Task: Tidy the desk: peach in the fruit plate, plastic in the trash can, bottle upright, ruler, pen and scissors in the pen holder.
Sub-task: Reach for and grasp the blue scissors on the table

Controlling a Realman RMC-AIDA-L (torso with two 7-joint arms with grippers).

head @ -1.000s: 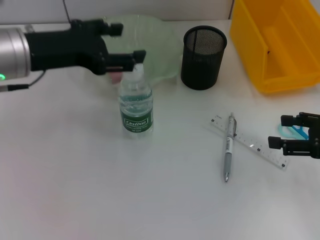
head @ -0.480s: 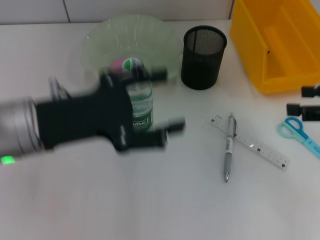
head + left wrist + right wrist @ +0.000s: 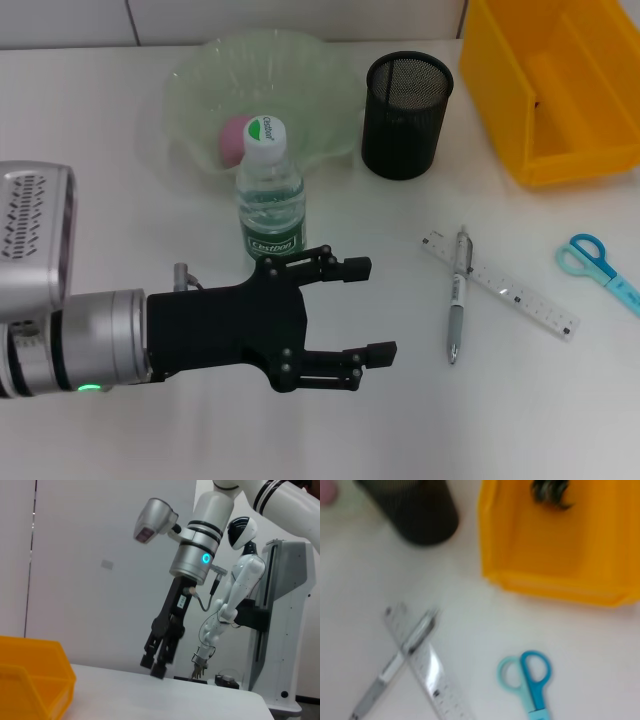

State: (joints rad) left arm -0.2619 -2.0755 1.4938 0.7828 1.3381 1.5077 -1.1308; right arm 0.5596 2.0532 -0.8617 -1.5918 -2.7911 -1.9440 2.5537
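Observation:
The bottle (image 3: 271,195) stands upright in front of the green fruit plate (image 3: 310,75), and the pink peach (image 3: 236,137) lies in that plate. My left gripper (image 3: 372,308) hangs open and empty near the table's front, below the bottle. The pen (image 3: 458,295) lies across the ruler (image 3: 505,286), right of the bottle. Farther right lie the blue scissors (image 3: 597,264), also seen from the right wrist as scissors (image 3: 530,679). The black mesh pen holder (image 3: 407,115) stands empty. My right gripper (image 3: 153,665) hangs raised and open. A dark crumpled lump (image 3: 549,492) lies in the yellow bin; I cannot tell if it is the plastic.
The yellow bin (image 3: 555,95) fills the back right corner, close to the pen holder. White tabletop lies between the bottle and the pen. The left forearm (image 3: 60,340) covers the near left of the table.
My left gripper swung from the bottle's cap down to the near side of the table, still open. My right gripper rose from beside the scissors and left the head view.

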